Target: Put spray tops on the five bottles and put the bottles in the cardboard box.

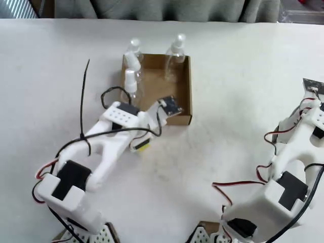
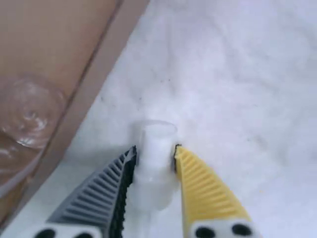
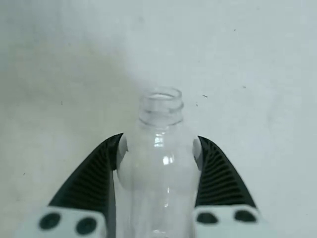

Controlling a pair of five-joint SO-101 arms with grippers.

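Observation:
The cardboard box [image 1: 185, 88] stands at the table's far middle, and several clear bottles with white spray tops [image 1: 177, 46] stand in it. My left gripper [image 2: 154, 151], one finger grey and one yellow, is shut on a whitish spray top [image 2: 154, 136], just above the table beside the box wall [image 2: 94, 84]. From above, the left arm [image 1: 119, 126] ends at the box's near left corner. My right gripper [image 3: 159, 144], with black fingers, is shut on a clear bottle [image 3: 159, 168]. The bottle's threaded neck [image 3: 160, 105] is open and has no top.
The right arm [image 1: 288, 177] lies along the table's right edge, next to a small circuit board [image 1: 313, 85]. A black cable [image 1: 83, 96] sticks up from the left arm. One bottle's base [image 2: 27, 111] shows inside the box. White tabletop lies between the arms.

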